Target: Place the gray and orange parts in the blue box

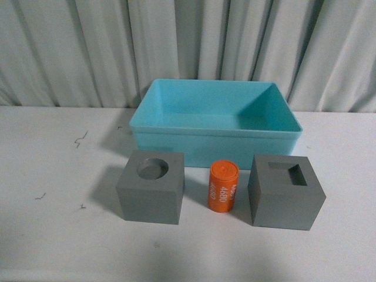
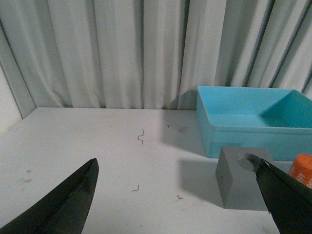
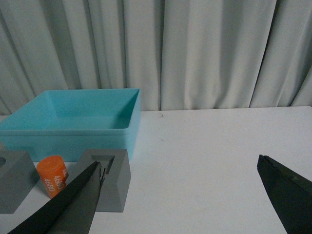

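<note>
1. While both hang spread wide with nothing between their fingers, the left claw (image 2: 175, 165) and right claw (image 3: 179, 162) hover above the white tabletop (image 1: 53, 176).
2. An orange cylinder (image 1: 222, 187) printed "4680" stands upright between the gray cube with a round recess (image 1: 150, 187) and the gray cube with a square recess (image 1: 286, 191).
3. Just behind this row sits the light-blue box (image 1: 215, 141); all three parts are outside it.

Left wrist cam: the orange cylinder (image 2: 303, 168) in front of the blue box (image 2: 243, 141) is mostly lost behind a finger of the left end effector (image 2: 175, 162) and the frame edge. Right wrist cam crops the round-recess cube (image 3: 14, 180).
</note>
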`<move>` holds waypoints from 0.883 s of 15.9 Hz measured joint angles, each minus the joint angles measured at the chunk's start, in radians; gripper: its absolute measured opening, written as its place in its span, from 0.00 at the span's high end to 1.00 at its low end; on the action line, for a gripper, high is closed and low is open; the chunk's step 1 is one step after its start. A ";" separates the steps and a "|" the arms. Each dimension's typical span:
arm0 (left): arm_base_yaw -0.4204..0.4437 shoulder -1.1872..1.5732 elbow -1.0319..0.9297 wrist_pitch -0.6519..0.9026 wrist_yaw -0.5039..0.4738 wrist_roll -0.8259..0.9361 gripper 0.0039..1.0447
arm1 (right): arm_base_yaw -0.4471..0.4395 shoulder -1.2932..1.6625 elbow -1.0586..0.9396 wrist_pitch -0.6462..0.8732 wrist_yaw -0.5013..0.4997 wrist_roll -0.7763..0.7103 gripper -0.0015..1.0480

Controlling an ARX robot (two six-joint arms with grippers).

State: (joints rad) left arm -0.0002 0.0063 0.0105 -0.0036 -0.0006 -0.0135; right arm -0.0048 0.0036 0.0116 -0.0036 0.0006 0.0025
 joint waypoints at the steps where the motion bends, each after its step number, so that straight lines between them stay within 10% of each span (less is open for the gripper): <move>1: 0.000 0.000 0.000 0.000 0.000 0.000 0.06 | 0.000 0.000 0.000 0.000 0.000 0.000 0.06; 14: 0.000 0.000 0.000 0.000 0.000 0.000 0.06 | 0.000 0.000 0.000 0.000 0.000 0.000 0.06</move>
State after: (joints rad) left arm -0.0002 0.0063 0.0105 -0.0036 -0.0006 -0.0135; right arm -0.0048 0.0036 0.0116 -0.0036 0.0006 0.0025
